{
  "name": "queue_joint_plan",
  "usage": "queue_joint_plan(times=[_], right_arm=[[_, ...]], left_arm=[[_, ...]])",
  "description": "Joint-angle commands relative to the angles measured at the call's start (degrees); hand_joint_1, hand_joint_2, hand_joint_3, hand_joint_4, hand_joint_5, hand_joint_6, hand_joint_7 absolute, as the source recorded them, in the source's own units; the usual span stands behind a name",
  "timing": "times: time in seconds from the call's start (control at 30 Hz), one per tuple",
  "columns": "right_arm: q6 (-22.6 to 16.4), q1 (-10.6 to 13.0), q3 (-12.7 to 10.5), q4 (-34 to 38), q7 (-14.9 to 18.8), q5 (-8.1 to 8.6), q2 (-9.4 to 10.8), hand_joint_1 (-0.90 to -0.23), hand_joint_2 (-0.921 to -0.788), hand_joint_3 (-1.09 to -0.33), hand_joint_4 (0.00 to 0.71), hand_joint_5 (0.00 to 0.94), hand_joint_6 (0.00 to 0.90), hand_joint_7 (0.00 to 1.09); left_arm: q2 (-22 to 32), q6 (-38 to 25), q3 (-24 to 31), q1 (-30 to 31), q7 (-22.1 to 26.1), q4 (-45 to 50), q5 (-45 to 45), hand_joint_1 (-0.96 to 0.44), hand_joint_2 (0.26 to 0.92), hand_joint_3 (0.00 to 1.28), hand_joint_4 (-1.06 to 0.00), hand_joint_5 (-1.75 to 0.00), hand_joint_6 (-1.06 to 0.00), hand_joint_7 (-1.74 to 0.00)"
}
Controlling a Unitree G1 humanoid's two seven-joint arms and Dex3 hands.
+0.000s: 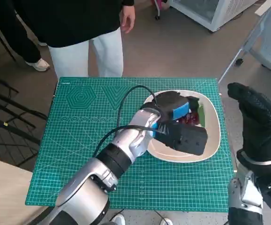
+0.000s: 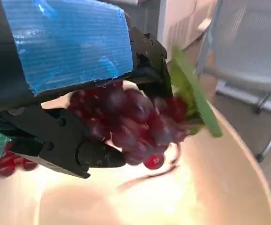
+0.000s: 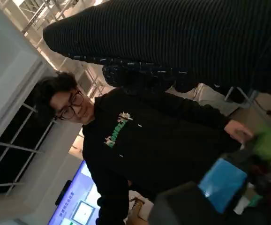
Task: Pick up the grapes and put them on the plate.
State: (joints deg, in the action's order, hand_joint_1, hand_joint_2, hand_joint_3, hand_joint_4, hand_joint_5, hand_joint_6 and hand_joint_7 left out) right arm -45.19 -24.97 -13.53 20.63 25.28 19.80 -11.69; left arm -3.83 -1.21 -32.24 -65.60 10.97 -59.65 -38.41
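Starting at the left, our left hand [image 1: 180,123] is out over the plate [image 1: 214,136], fingers spread around the grapes [image 2: 131,123] — the left wrist view shows the dark red bunch with its green leaf just above the plate's pale surface, though we cannot tell whether the lowest berries touch it. We judge this to be the placing step, nearly done: the bunch is already inside the rim. A few loose berries [image 2: 11,164] lie near the plate's edge (they may have dropped off the bunch). The next move calls for drawing the hand away slowly so nothing rolls. Further right, our right hand [image 1: 256,123] is raised beside the green mat [image 1: 79,140], holding nothing — fingers loosely curled.
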Motion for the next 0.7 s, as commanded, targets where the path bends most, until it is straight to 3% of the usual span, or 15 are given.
queue_joint_plan(times=[0.03, 0.23, 0.43, 0.7], right_arm=[[0.09, 0.76, 0.21, 0.9, -0.55, -0.88, 0.26, -0.573, -0.921, -0.698, 0.199, 0.001, -0.001, 0.41], [0.19, 0.61, 0.48, 1.09, -0.35, -0.64, 0.31, -0.572, -0.921, -0.698, 0.199, 0.001, -0.001, 0.41], [0.41, 0.57, 0.91, 0.95, 0.08, -0.27, 0.49, -0.57, -0.921, -0.7, 0.199, 0.001, -0.001, 0.41], [0.87, 0.7, 1.31, 0.21, 0.24, 0.17, 0.5, -0.567, -0.921, -0.704, 0.198, 0.001, -0.001, 0.41]], left_arm=[[0.44, 1.28, -0.88, -1.91, 2.42, -0.33, -0.14, -0.63, 0.888, 0.04, -0.03, -0.04, -0.13, -0.01], [1.4, 3.17, -0.77, -1.5, 2.52, -0.05, 0.34, -0.76, 0.915, 0.03, 0.0, 0.0, -0.08, 0.0], [3.11, 9.44, 1.09, -0.6, 1.52, -0.81, 2.63, -0.78, 0.92, 0.06, 0.0, 0.0, -0.08, 0.0], [5.76, 18.71, 10.63, 0.63, 6.93, -3.83, 14.21, -0.75, 0.921, 0.12, 0.0, 0.0, -0.07, 0.0]])
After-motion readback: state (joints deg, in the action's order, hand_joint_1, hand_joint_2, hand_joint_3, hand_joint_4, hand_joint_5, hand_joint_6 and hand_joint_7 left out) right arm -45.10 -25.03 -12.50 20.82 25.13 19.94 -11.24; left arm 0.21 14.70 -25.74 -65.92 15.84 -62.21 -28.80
